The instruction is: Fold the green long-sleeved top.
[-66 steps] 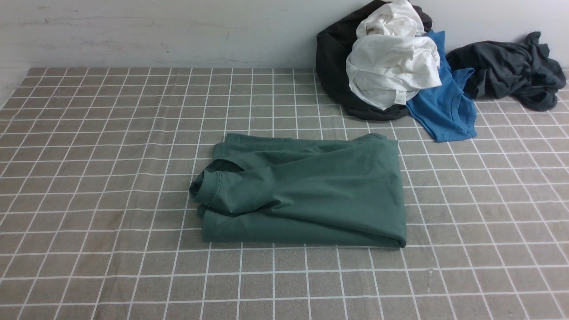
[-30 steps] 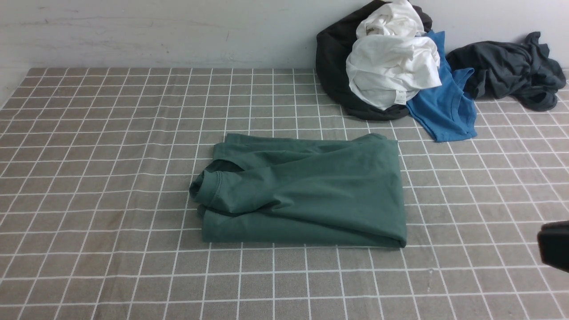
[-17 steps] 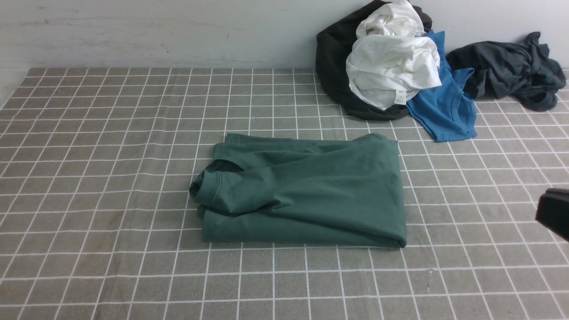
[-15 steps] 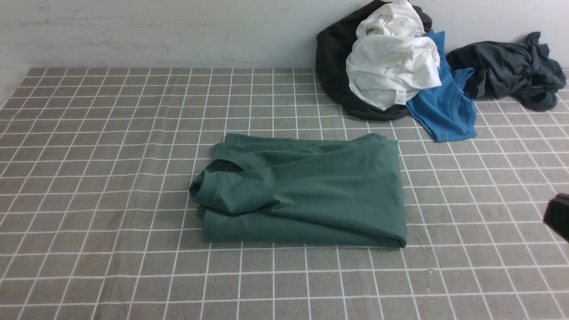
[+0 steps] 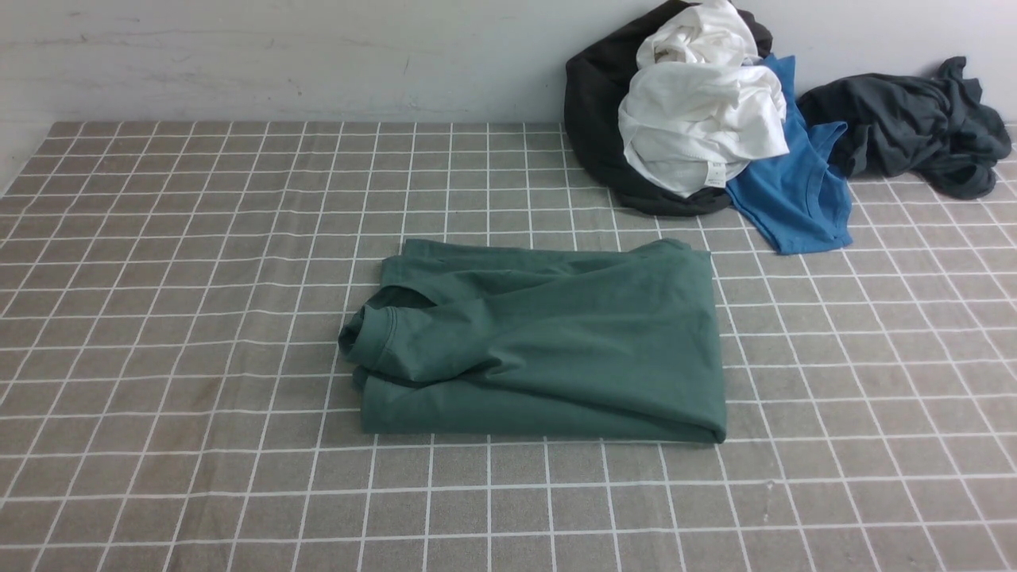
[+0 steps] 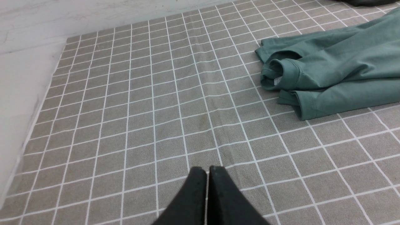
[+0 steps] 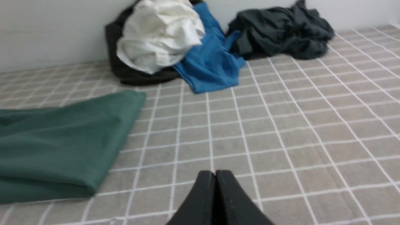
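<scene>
The top point(image 5: 548, 349) sits mid-table on the checked cloth point(image 5: 199, 318), already folded into a rough rectangle – sleeves tucked in, one cuff point(image 5: 369, 338) rolled up and poking out at its left edge. Looks to me like the folding is basically done, though that bunched cuff keeps it from being a really tidy packet.

Neither arm shows in the front view. From the wrist cams, the left gripper point(image 6: 207, 170) has its jaws pressed together, holding nothing, over bare cloth well to the left of the top. The right gripper point(image 7: 215, 173) is the same deal – jaws together, empty, over bare cloth off the top's right edge. My guess is they're parked clear so the fold doesn't get snagged.

Against the back wall on the right there's a pile: white shirt point(image 5: 699, 119) on a black garment point(image 5: 592, 119), blue shirt point(image 5: 794, 199) beside it, and dark grey clothes point(image 5: 914, 123) further right. All well apart from the top, so nothing's in the way.
</scene>
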